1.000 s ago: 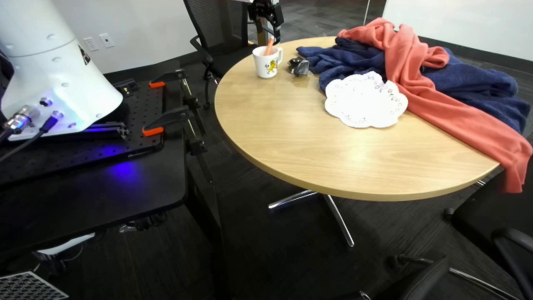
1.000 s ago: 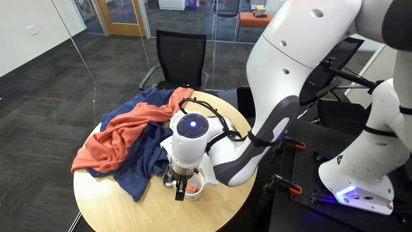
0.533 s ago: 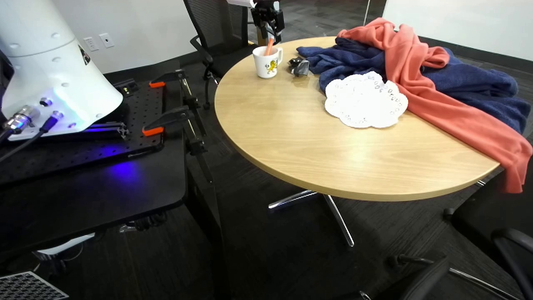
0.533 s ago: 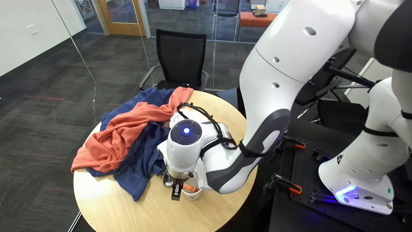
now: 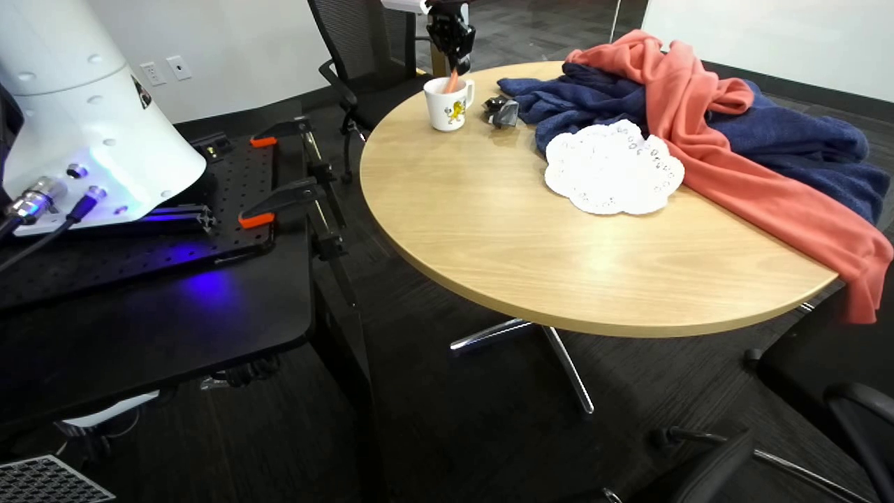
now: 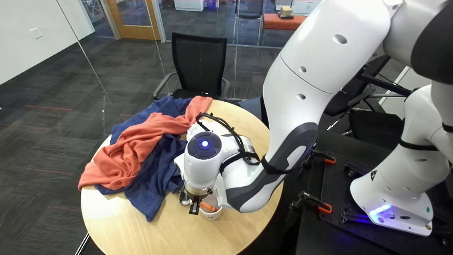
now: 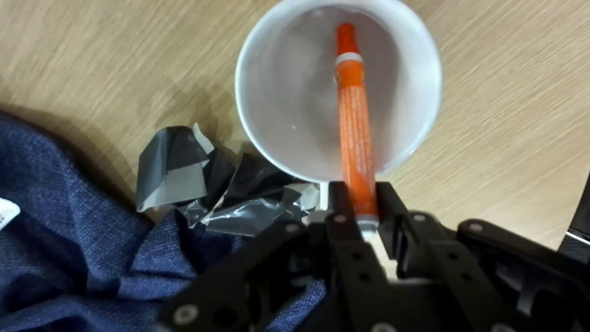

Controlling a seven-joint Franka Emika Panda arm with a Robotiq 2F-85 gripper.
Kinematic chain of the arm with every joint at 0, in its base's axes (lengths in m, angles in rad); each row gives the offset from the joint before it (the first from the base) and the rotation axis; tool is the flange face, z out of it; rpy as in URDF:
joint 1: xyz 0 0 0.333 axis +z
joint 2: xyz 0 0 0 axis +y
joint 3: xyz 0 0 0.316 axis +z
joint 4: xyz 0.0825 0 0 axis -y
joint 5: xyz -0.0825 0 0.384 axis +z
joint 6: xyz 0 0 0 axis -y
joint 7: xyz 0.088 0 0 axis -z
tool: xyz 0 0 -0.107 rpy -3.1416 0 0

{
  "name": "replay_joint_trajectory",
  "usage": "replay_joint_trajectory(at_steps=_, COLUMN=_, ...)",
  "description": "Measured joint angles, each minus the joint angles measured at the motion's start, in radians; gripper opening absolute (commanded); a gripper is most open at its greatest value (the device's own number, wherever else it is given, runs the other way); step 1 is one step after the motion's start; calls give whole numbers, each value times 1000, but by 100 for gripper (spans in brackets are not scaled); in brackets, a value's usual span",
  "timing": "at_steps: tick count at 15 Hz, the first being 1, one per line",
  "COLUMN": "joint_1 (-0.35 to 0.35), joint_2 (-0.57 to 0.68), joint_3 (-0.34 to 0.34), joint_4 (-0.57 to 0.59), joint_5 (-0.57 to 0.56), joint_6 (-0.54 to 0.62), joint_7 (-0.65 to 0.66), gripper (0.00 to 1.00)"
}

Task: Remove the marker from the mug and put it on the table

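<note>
Wrist view, going left to right: bunched-up navy cloth [image 7: 83,240] first, then some crumpled dark plastic [image 7: 239,203], no idea what it's from. Next is the white mug [image 7: 276,92], standing upright on the bench [image 7: 498,115]. It's either touching that plastic or just beside it, can't tell which. The marker [image 7: 355,124] comes next: it's leaning in the mug, darker red end with the white band down inside, pale-tipped end poking out past the rim. Whether the low end rests on the bottom, can't tell. So the lift-out isn't done yet. The tool [image 7: 363,196] sits narrow, one finger on each side of that upper end, and it looks to me like it's clamped on there.

Handling-wise, I'd guess light, stiff and not fragile, but smooth and round, so a bit slick. The upper end is the spot to take hold of, since it's the part clear of the mug. Downside: held that near the tip, it could swivel in the grip if the low end catches the wall. I'd pull along its lean so the mug doesn't get dragged, then lay it down gently because it may roll.

Left to right in an exterior view: black desk [image 5: 209,300], mug with the marker sticking up, white doily-looking thing [image 5: 614,171], coral cloth [image 5: 754,199].
</note>
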Motion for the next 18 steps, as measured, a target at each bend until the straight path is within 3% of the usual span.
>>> replay_joint_trajectory(at_steps=5, joint_1=19, joint_2=-23, joint_3=-19, joint_4=-8, joint_5=18, joint_6=0, joint_7=5, gripper=5)
replay_joint_trajectory(at_steps=10, joint_1=100, joint_2=-175, joint_3=-92, joint_4=-82, joint_5=1, joint_6=-39, joint_7=64, gripper=5)
replay_joint_trajectory(at_steps=14, joint_1=162, joint_2=-336, joint_3=-170, joint_4=-143, joint_5=-159, joint_6=-146, joint_7=221, gripper=5)
replay_joint_trajectory(at_steps=18, joint_1=93, joint_2=-449, joint_3=-154, joint_4=-175, joint_5=-290, joint_6=-281, joint_7=342, gripper=5)
